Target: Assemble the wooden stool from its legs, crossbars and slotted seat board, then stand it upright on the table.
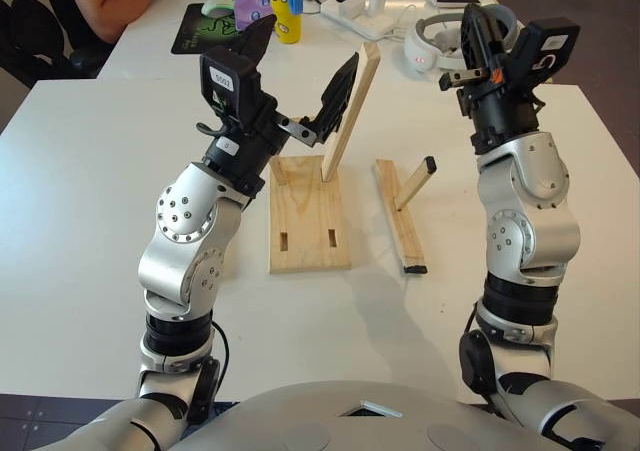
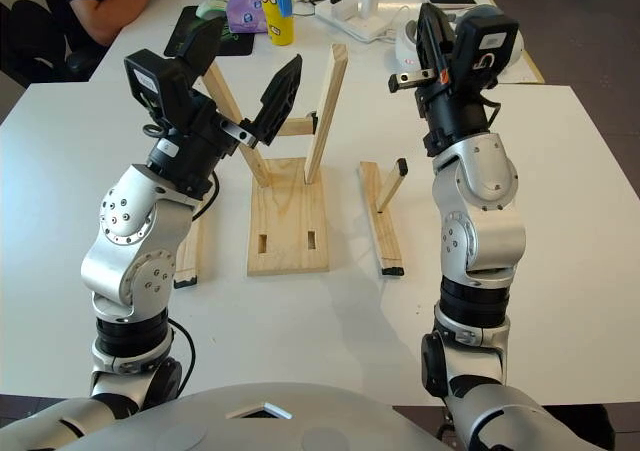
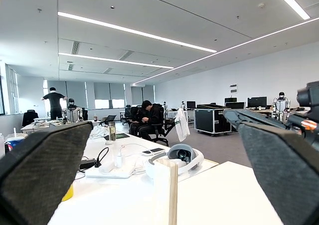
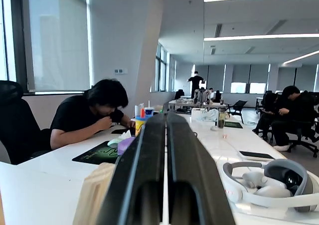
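Topple risk
My left end effector [image 1: 310,43] released by the upright leg [image 1: 339,146], right end effector [image 1: 470,19] clenched empty; bumping could unseat it

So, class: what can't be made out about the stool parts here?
Left eye view: left gripper hides most of one upright leg.
Right eye view: left arm covers the far part of the loose leg.
Left wrist view: bottom edge cuts off the other upright leg.
Right wrist view: right gripper hides most of a wooden piece.
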Robot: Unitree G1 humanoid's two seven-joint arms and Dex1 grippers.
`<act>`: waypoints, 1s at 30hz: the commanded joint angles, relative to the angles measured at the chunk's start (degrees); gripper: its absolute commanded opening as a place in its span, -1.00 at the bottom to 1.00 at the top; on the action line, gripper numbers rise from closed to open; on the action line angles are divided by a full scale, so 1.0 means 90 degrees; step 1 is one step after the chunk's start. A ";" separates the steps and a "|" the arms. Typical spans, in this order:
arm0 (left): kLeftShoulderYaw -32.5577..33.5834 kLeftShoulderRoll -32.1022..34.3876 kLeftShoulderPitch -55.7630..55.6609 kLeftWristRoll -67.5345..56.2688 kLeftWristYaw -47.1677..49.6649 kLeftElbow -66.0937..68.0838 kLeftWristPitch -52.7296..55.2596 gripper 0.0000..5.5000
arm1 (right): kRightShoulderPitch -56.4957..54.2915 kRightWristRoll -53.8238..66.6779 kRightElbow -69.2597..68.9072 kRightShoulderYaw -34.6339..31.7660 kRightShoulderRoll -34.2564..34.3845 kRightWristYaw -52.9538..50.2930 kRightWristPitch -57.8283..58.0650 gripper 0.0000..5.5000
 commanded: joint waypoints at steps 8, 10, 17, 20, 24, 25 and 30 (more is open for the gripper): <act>0.0061 0.0077 -0.0112 -0.0043 -0.0046 0.0002 0.0078 0.96 | 0.1588 0.0454 0.0821 0.0579 0.0386 -0.0013 0.2258 -0.98; 0.0071 0.0093 -0.0112 -0.0047 -0.0064 0.0019 0.0075 0.96 | 0.1396 0.0439 0.0787 0.0508 0.0358 -0.0029 0.2124 -0.98; 0.0056 0.0088 -0.0072 -0.0030 -0.0079 0.0043 0.0032 0.96 | 0.1075 0.0371 0.0825 0.0503 0.0205 0.0001 0.2025 -0.98; 0.0062 0.0090 -0.0066 -0.0037 -0.0080 0.0028 0.0036 0.96 | 0.1184 0.0378 0.0736 0.0530 0.0219 -0.0019 0.2036 -0.98; 0.0020 0.0087 -0.0040 -0.0013 -0.0091 0.0043 0.0024 0.96 | 0.1160 0.0377 0.0716 0.0552 0.0255 0.0009 0.1906 -0.98; 0.0011 0.0085 -0.0034 -0.0009 -0.0092 0.0045 0.0022 0.96 | 0.1128 0.0369 0.0734 0.0566 0.0250 0.0026 0.1878 -0.98; 0.0019 0.0089 -0.0056 -0.0001 -0.0092 0.0051 0.0025 0.96 | 0.0761 0.0320 0.0531 0.0342 0.0210 -0.0057 0.1411 -0.98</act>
